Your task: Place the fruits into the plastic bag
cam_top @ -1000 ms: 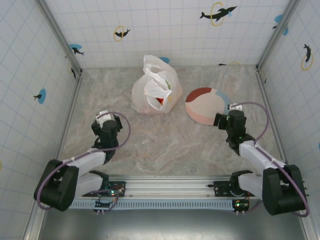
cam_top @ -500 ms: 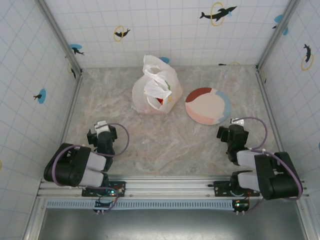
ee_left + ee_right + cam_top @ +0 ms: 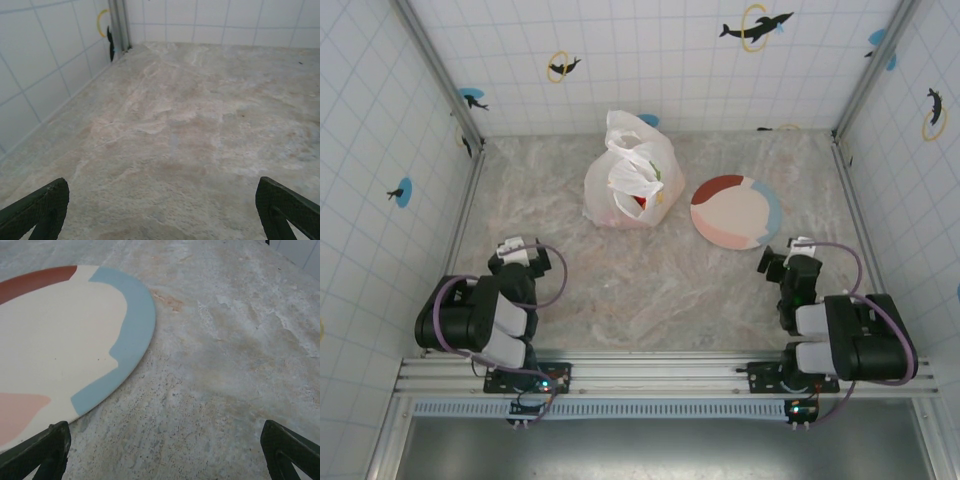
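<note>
The plastic bag (image 3: pixel 628 185) stands at the back middle of the table, white and crinkly with its handles up. Red fruit (image 3: pixel 640 203) shows through its open mouth; the other fruits are hidden inside. My left gripper (image 3: pixel 518 254) is folded back near the front left, far from the bag. In the left wrist view its jaws (image 3: pixel 162 212) stand open over bare table. My right gripper (image 3: pixel 796 264) sits near the front right, and in the right wrist view it (image 3: pixel 165 452) stands open with nothing between its fingertips (image 3: pixel 42 447).
A flat round plate (image 3: pixel 735 211) in pink, red and blue lies right of the bag, bare; its blue rim (image 3: pixel 135 325) lies just ahead and left of my right gripper. Tiled walls close the table on three sides, and a corner post (image 3: pixel 119 25) stands ahead of my left gripper.
Both arms have drawn back toward the near edge and folded over their bases. The bag and plate have not moved.
</note>
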